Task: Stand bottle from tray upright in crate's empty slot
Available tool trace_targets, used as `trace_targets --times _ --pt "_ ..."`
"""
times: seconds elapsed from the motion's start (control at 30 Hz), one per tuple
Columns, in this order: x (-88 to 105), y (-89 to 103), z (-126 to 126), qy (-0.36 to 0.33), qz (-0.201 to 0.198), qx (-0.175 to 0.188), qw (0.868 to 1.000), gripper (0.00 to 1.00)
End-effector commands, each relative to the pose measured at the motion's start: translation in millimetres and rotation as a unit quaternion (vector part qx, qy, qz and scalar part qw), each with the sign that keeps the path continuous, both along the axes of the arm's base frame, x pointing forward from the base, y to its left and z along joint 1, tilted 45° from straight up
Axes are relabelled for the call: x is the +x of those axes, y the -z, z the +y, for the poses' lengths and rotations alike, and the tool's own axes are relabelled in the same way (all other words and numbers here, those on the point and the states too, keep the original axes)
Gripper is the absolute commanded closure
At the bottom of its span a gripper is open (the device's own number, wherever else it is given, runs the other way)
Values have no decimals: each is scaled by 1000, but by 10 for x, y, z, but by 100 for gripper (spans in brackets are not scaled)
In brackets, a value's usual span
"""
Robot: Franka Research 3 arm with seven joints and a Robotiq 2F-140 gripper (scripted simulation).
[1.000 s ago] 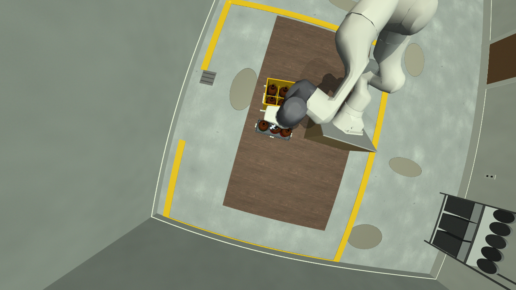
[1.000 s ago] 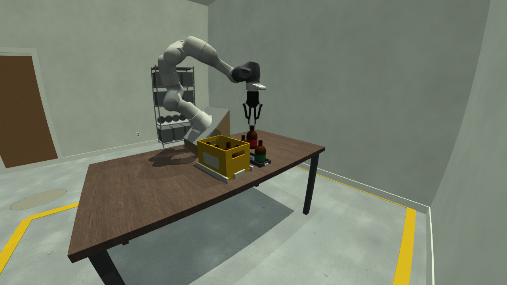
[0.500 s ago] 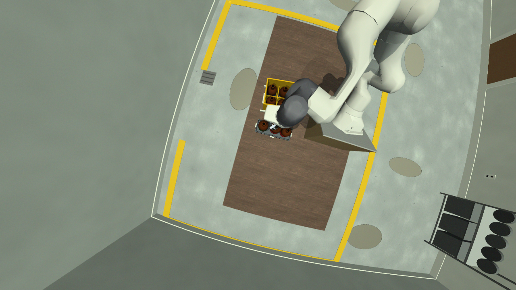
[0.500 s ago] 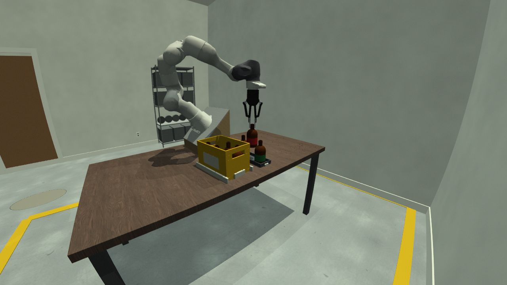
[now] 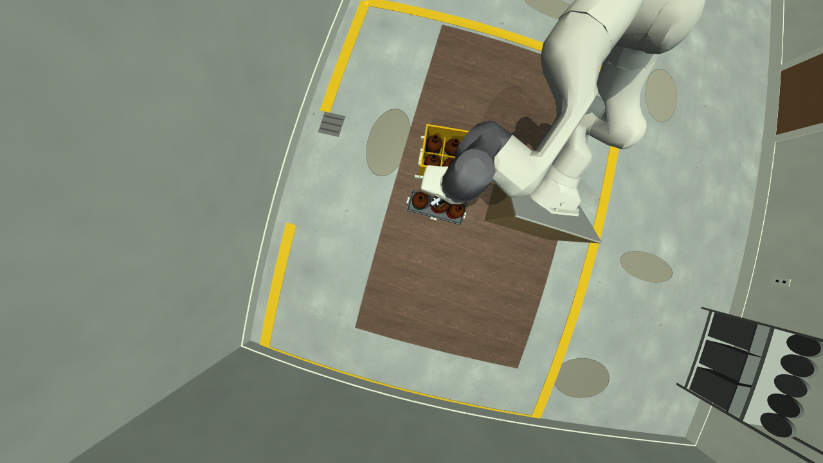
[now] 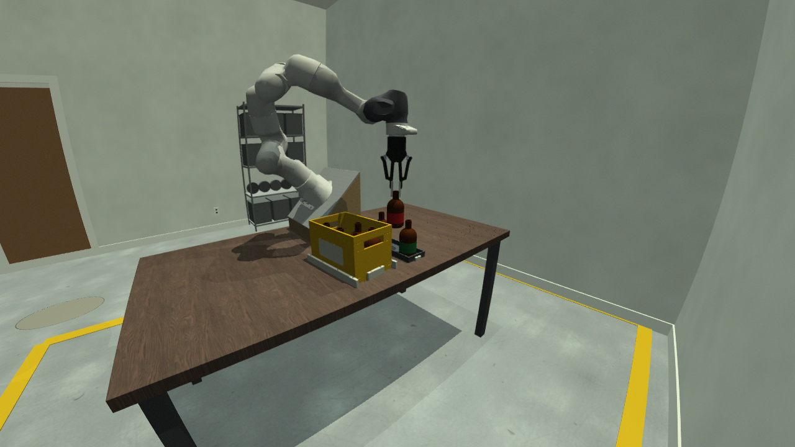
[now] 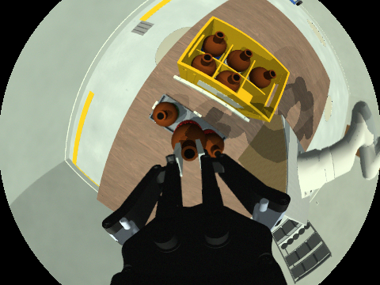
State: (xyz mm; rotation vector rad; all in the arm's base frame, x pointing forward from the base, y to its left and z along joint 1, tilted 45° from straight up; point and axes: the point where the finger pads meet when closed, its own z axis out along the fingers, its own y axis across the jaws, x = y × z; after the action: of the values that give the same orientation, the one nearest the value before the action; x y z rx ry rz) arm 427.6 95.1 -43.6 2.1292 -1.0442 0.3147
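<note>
A: Step in hand, pls?

B: Carry stage, by my read. Gripper (image 5: 435, 202) (image 6: 395, 189) (image 7: 188, 148) is clenched on the neck of the red-label bottle (image 5: 440, 208) (image 6: 395, 211) (image 7: 188, 136), which hangs approx. upright beside the crate (image 5: 445, 127) (image 6: 364, 261) (image 7: 253, 43), tray side. Looks lifted; base clearance hard to judge, as the tray (image 6: 412, 256) (image 7: 182, 112) is partly hidden.

A: Other btls on that side?

B: Two: green-label bottle (image 5: 420, 200) (image 6: 407, 236) (image 7: 164, 114) and a third brown bottle (image 5: 456, 211) (image 7: 213, 143), both beside the crate, in the tray.

A: Target?

B: Empty slot (image 7: 255, 89): crate's tray-side row, end nearest the arm base. Other 5 slots filled.

A: Next move, est.?

B: Raise until btl base clears crate rim, traverse, centre over slot, lower vert., then release. Risk: low base catches rim and shoves or tips crate; a swing could knock the neighbouring btls.

Red-labelled bottle (image 5: 440, 209) (image 6: 395, 207) (image 7: 188, 136), one: raised slightly, upright. Gripper (image 5: 436, 202) (image 6: 395, 192) (image 7: 188, 148), one: risen with it, apparently straight up; top view obstructed.
</note>
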Motion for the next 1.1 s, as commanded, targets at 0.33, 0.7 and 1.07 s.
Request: trace_targets --times 0.33,0.7,1.07 --pt "5 -88 108 -3 2 1 1000 100" --pt "6 -104 124 -3 2 1 1000 100" --pt "6 -104 124 -3 2 1 1000 100"
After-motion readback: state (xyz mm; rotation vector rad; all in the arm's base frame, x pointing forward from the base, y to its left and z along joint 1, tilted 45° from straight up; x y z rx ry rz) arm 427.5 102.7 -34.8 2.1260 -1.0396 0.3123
